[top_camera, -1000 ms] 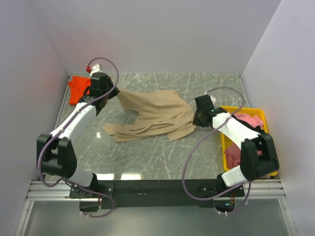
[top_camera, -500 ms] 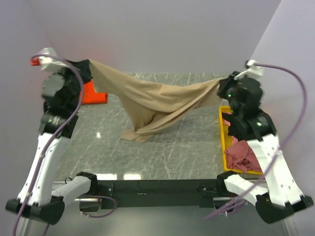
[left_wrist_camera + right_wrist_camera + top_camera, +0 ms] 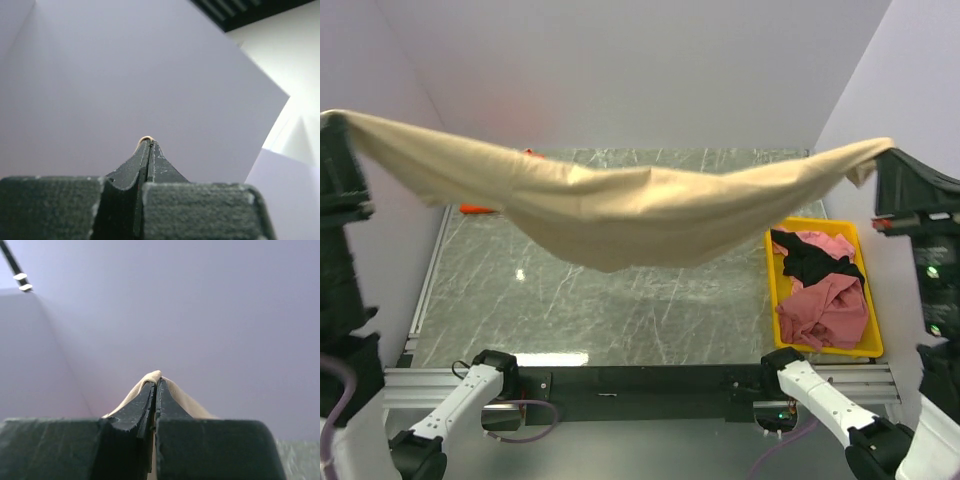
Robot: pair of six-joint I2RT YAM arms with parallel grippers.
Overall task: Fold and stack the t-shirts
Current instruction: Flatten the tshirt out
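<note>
Seen from above, the tan t-shirt [image 3: 620, 215] hangs in mid-air, strung between the two arms and well clear of the table [image 3: 620, 310]. It sags in the middle like a hammock. The left gripper [image 3: 332, 120] is clamped on one end at the left edge of the view, and the right gripper [image 3: 886, 156] on the other end at the right. On the grey, marble-veined tabletop a glossy yellow tray [image 3: 773, 290] holds crumpled pink shirts [image 3: 830, 308] and a dark shirt [image 3: 816, 262]. A sliver of the orange-red shirt [image 3: 475, 209] peeks out beyond the tan one, far left.

From the left wrist I see two black, grainy fingertips [image 3: 160, 160] pressed flat together, with only a tiny lip of tan cloth at their tip against the plain wall [image 3: 125, 75].

From the right wrist the jaws are likewise pinched closed, but a fuller ridge of tan fabric spills over both sides.

The cloth looks light, matte and completely limp; I'd expect it to droop wherever it isn't held. Hem corners or shoulder seams seem the sensible places to grip. The thin bite on the left looks likelier to slip.
</note>
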